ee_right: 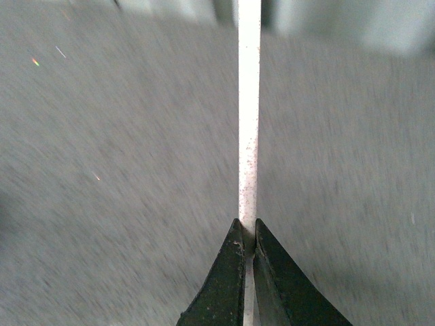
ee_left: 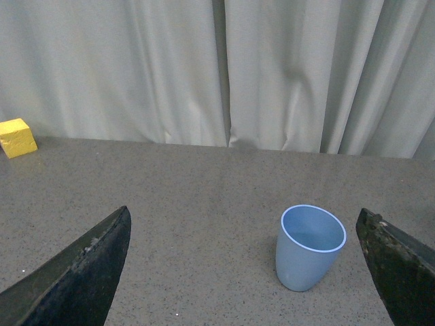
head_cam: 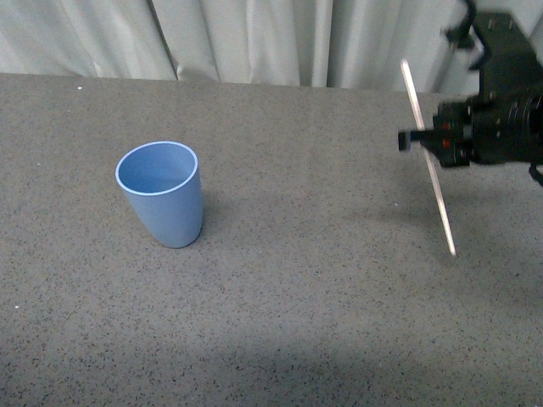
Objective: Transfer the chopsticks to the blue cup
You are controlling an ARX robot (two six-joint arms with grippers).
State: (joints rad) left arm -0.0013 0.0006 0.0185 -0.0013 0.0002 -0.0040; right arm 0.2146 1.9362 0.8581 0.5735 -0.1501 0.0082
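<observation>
The chopstick (head_cam: 440,206) is pinched near its middle in my right gripper (head_cam: 422,140), tilted and clear of the table (head_cam: 322,305). The cup (head_cam: 161,197) stands upright well off to that gripper's left. I judge this the carry: next I must travel left, then line the lower tip up over the rim. My left gripper (ee_left: 242,212) hangs wide and empty.
</observation>
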